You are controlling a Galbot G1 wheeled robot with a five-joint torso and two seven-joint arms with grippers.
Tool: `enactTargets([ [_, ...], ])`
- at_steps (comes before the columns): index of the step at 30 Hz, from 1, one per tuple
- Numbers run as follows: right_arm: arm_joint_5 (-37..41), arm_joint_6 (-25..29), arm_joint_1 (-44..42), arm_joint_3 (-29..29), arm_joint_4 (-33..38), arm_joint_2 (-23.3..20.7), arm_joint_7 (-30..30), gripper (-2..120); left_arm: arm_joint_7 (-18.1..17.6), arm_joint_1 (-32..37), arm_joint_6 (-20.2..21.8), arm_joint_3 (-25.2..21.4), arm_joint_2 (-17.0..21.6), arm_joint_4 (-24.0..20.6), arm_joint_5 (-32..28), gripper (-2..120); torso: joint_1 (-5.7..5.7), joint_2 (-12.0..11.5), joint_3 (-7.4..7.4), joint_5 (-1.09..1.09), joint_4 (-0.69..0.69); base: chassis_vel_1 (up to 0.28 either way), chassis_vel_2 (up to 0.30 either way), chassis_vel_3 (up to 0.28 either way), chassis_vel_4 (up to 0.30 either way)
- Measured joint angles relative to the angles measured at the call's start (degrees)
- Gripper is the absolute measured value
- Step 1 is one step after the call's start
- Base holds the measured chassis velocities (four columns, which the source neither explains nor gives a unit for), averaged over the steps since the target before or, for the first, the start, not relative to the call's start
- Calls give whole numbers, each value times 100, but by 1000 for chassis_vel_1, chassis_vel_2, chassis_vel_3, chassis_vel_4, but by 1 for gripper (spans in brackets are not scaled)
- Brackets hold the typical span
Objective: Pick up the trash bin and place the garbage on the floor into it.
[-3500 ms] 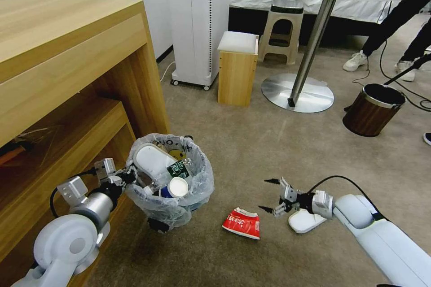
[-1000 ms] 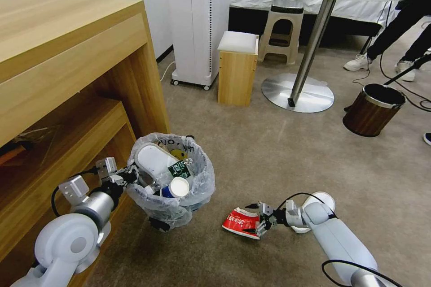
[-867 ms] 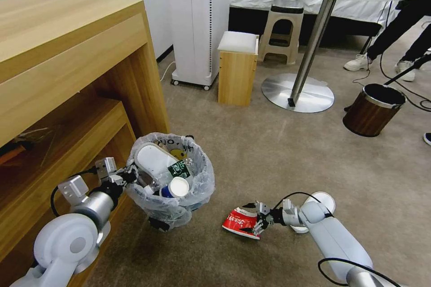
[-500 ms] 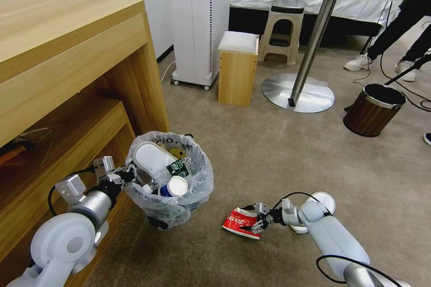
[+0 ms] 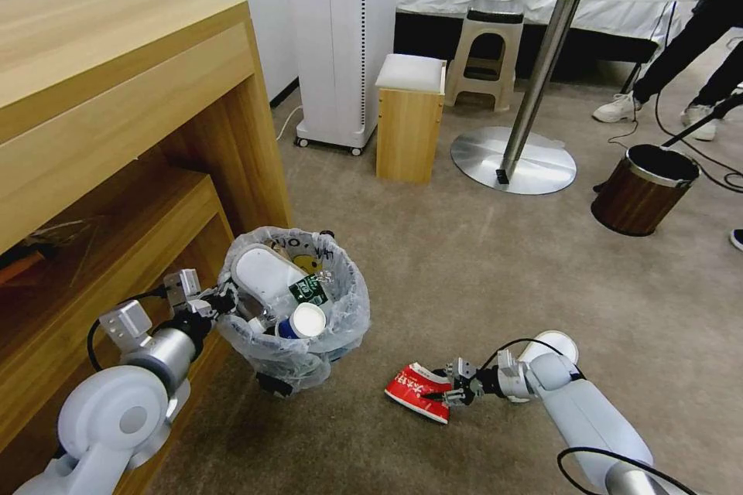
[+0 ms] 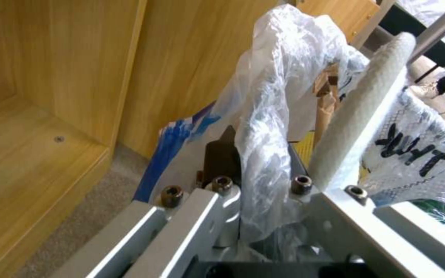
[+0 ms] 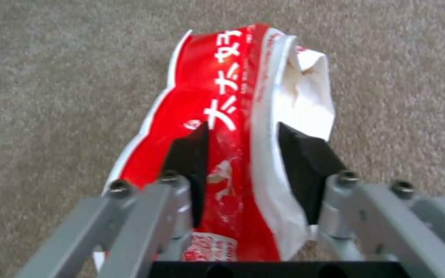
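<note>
Lower left of the head view, the left gripper clamps the bag-lined rim of the trash bin, already holding a slipper, bottle and cup. Lower centre, the right gripper pinches the red wrapper on the carpet; a white slipper behind remains.

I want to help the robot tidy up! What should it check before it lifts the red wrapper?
1. Right gripper pinching the red wrapper: ok, fingers on both sides.
2. Left gripper clamped on the trash bin rim: ok.
3. Room left in the bin: cannot tell, it looks crowded.
4. Carpet between wrapper and bin clear: ok.
5. Floor all clean: not ok, a white slipper lies behind the right arm.
</note>
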Motion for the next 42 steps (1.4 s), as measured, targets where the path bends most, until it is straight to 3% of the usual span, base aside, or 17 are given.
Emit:
enactTargets([
  [5, 53, 16, 16, 2, 21, -66, 4, 10, 1, -7, -5, -14, 3, 15, -5, 2, 0, 0, 0, 0, 0, 0, 0, 0, 0],
  [9, 115, 32, 6, 3, 75, -121, 46, 0, 3, -32, -5, 16, -15, 20, -1, 2, 0, 0, 0, 0, 0, 0, 0, 0, 0],
  [21, 427, 150, -99, -13, 253, -287, 385, 0, 9, -44, -8, 27, -10, 33, 7, 2, 0, 0, 0, 1, 0, 0, 0, 0, 0],
  [29, 1193, 121, -487, -43, 1582, -905, 421, 0, 9, -56, -9, 43, 22, 33, 17, 2, 0, 0, 0, 0, -1, 0, 0, 0, 0],
  [32, 1822, 91, -594, -49, 2242, -1175, 430, 0, 2, -45, -7, 121, 28, 19, 42, 2, 0, 0, 0, -1, -1, 0, 0, 0, 0],
  [37, 2400, 195, -465, 5, 2682, -1318, 378, 0, -41, -68, 24, 182, 20, -16, 24, 2, 0, 0, 0, 1, 1, 0, 0, 0, 0],
  [42, 3473, 204, -269, 31, 3255, -1451, 574, 0, -60, -25, 41, 265, 96, -54, -27, 2, 0, 0, 0, 0, 0, 0, 0, 0, 0],
])
